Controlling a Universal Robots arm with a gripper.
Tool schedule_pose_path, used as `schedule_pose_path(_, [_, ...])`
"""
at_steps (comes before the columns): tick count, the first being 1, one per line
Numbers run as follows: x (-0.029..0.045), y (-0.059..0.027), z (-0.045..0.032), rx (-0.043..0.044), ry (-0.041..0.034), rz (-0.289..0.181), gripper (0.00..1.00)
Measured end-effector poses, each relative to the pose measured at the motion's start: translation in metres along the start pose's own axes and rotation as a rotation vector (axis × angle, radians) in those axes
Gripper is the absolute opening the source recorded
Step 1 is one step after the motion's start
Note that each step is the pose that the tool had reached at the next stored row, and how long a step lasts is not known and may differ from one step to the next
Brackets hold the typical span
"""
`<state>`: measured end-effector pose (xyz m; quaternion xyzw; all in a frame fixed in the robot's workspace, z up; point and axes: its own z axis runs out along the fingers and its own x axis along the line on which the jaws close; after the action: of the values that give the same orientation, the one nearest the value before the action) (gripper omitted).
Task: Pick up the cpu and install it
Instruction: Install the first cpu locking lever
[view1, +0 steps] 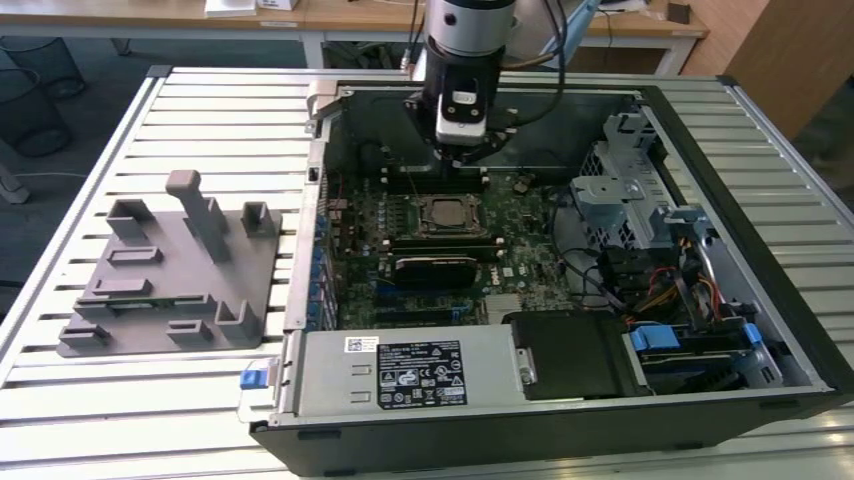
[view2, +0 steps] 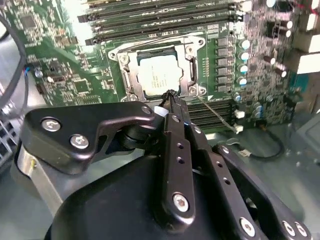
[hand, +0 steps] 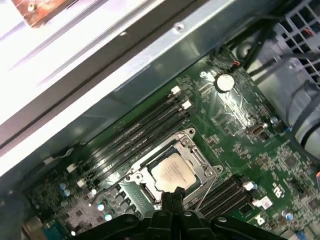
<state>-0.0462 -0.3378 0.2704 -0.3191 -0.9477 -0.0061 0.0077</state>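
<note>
The cpu (view2: 159, 76) lies flat in the socket (view2: 131, 75) on the motherboard (view2: 60, 60), silvery top up, seen in both wrist views (hand: 172, 172); in the exterior view it sits mid-board (view1: 442, 213) inside the open case (view1: 747, 200); the gripper (view2: 170, 95) hangs above the board just beside the socket's edge, fingers (view2: 176, 112) pressed together with nothing between them, apart from the chip; a grey tray (view1: 167, 275) rests on the table (view1: 160, 400) at the exterior view's left, beside the case.
</note>
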Motion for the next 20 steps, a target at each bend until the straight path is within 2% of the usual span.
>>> schedule_pose_path(17, [0.0, 0.0, 0.001, 0.0057, 0.002, -0.309, 0.11])
schedule_pose_path(20, [0.0, 0.0, 0.001, 0.0059, 0.0021, -0.319, 0.11])
